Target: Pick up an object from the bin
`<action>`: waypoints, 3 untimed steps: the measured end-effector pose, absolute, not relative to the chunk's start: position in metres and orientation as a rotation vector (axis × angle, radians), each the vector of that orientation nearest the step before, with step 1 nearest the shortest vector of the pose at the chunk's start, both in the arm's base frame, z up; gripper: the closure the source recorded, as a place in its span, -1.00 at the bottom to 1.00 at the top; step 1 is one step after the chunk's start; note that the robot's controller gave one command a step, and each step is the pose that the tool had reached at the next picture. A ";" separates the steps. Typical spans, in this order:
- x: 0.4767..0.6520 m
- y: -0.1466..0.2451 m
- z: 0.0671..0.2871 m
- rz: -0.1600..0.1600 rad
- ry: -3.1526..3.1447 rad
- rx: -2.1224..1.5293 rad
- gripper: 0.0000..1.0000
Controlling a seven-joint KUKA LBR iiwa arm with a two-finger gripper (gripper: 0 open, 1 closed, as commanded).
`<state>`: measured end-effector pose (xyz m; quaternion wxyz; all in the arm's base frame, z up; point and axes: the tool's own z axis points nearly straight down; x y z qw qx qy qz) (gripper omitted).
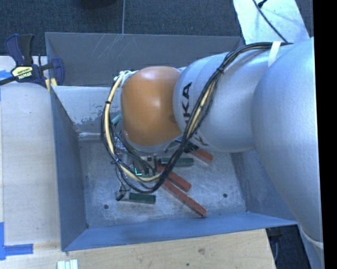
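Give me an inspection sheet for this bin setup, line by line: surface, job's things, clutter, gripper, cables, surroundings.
Surface: grey metal bin, floor scuffed, bare on its left side.
Job's things: dark green flat piece on the floor near the front wall, right beside the gripper.
Clutter: reddish-brown sticks lying to the right of it; a green piece partly hidden under the arm.
Grippers: gripper low in the bin below the orange cover; whether it touches anything cannot be told.
Cables: yellow and black cables looped round the cover and down towards the gripper.
Surroundings: blue clamp at top left, blue tape on the wooden table.
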<state>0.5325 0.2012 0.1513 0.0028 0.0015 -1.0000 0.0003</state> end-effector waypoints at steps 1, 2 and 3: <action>0.494 0.161 0.067 0.003 -3.127 0.243 -1.00; 0.497 0.163 0.071 -0.003 -3.137 0.242 1.00; 0.511 0.168 0.233 -0.004 -3.147 0.192 1.00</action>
